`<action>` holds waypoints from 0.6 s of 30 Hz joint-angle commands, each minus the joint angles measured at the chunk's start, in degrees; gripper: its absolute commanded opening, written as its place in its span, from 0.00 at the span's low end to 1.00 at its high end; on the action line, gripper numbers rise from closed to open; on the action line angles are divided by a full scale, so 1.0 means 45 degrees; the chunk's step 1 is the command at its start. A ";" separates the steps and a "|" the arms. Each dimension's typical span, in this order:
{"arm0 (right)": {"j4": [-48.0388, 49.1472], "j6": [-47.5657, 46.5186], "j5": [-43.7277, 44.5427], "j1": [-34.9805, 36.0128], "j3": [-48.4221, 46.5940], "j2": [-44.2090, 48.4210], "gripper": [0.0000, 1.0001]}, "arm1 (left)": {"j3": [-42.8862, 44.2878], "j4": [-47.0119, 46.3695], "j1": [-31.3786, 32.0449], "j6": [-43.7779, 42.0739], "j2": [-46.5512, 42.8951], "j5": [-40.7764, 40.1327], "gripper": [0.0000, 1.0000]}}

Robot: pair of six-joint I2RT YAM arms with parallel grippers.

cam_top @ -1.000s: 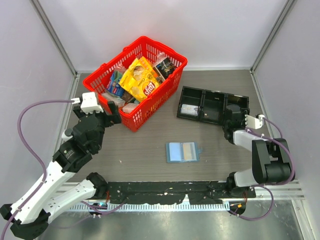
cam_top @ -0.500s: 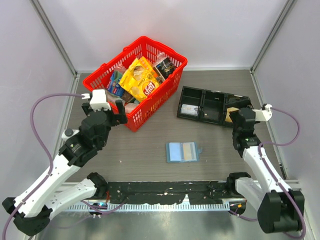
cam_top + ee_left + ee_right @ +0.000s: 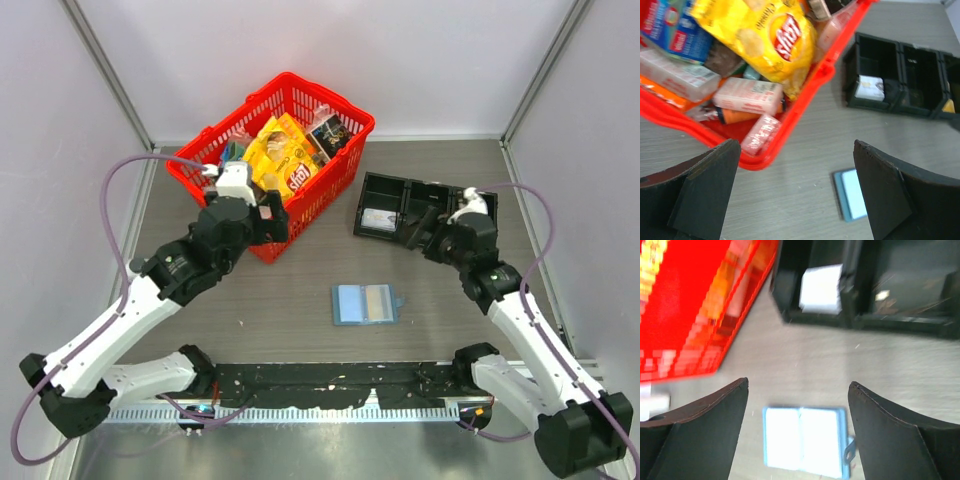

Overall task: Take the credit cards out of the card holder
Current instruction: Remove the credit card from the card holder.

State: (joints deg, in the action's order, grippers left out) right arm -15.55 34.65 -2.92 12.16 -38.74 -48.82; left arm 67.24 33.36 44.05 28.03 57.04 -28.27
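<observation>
Presently the card holder [image 3: 365, 303] lies long-axis left-right, down-left of the nearer right pincer [image 3: 428, 232]. That and the left pincer [image 3: 275, 225] stand apart, empty.

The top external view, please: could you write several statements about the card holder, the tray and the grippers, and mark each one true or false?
1. The card holder lies open on the table. True.
2. The left gripper is shut on a card. False: it is open and empty.
3. A tan credit card sits in the holder's right panel. True.
4. The pale card lies in the black tray's middle compartment. False: it is in the left one.
5. The right gripper is open. True.
</observation>
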 commanded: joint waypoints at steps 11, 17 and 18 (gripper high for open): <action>-0.1095 -0.0337 -0.0270 0.4640 -0.0220 -0.2705 0.72 | 0.0721 -0.0520 0.4330 0.2266 0.3728 -0.0494 1.00; -0.0375 -0.0474 -0.0055 0.5031 0.0560 -0.3643 0.64 | 0.0177 -0.0850 0.4800 0.2754 0.5019 -0.0164 1.00; -0.0276 -0.0474 -0.0055 0.5012 0.0678 -0.3779 0.62 | -0.0038 -0.1065 0.4781 0.2890 0.5214 -0.0105 1.00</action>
State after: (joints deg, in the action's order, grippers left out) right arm -20.38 33.26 -4.75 34.13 -37.82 -64.55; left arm 68.82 32.73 64.99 37.80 78.67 -28.73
